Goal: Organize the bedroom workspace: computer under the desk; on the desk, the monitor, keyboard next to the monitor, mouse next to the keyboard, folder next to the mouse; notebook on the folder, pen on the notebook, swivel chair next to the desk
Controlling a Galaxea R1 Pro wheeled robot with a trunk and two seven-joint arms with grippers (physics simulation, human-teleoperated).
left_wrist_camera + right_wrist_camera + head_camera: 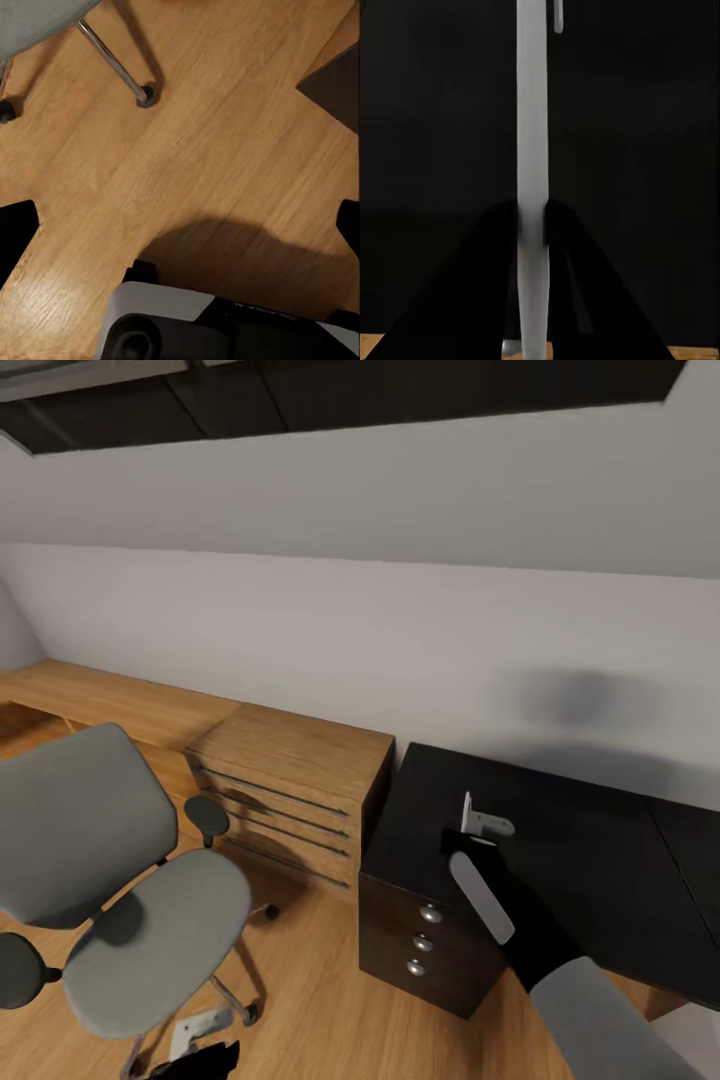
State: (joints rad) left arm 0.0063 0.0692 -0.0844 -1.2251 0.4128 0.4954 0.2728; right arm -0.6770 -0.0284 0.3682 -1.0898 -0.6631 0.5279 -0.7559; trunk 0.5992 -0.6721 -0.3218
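The right tool (478, 838) is clamped on a thin grey pen (532, 150), held over the black bench (590, 840). It looks light, stiff and slippery, best pinched mid-shaft. The swivel chair (150, 920) stands nearby. The left tool is open and empty. No writing is readable.

My black fingers (495, 262) pinch a smooth grey pen (532, 150) above a matt black desk (600, 860); floor (225, 150) is glossy wood.
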